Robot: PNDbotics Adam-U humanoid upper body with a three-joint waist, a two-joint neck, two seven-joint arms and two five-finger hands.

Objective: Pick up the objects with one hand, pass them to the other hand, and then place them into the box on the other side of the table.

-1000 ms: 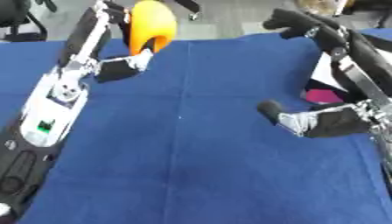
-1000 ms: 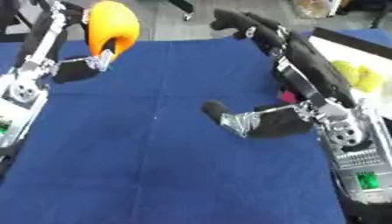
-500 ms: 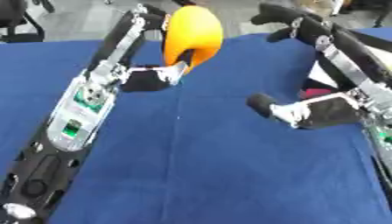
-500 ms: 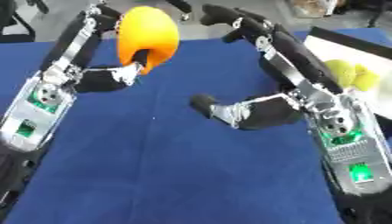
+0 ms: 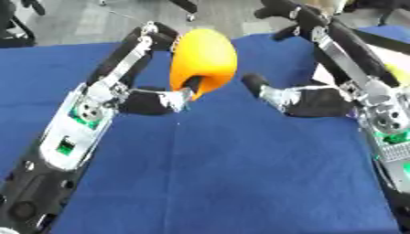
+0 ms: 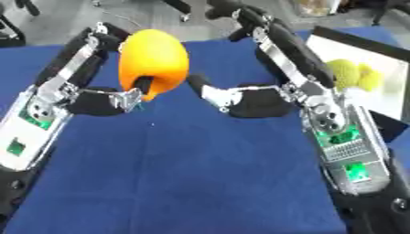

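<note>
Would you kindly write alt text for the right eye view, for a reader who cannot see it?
The robot's left hand holds a large orange object above a blue table, fingers curled round its underside, while the right hand reaches toward it from the right without touching. At the right edge a white box contains yellow-green round items.

The left hand (image 5: 156, 101) is above the table (image 5: 240, 183) left of its middle, with a rounded object (image 5: 203, 61) on its fingers, raised clear of the table. The right hand (image 6: 240, 98) is just right of the object, near it but apart. A box (image 6: 364, 89) stands at the table's right edge, behind the right forearm. Two rounded things (image 6: 352, 75) lie side by side in it.
</note>
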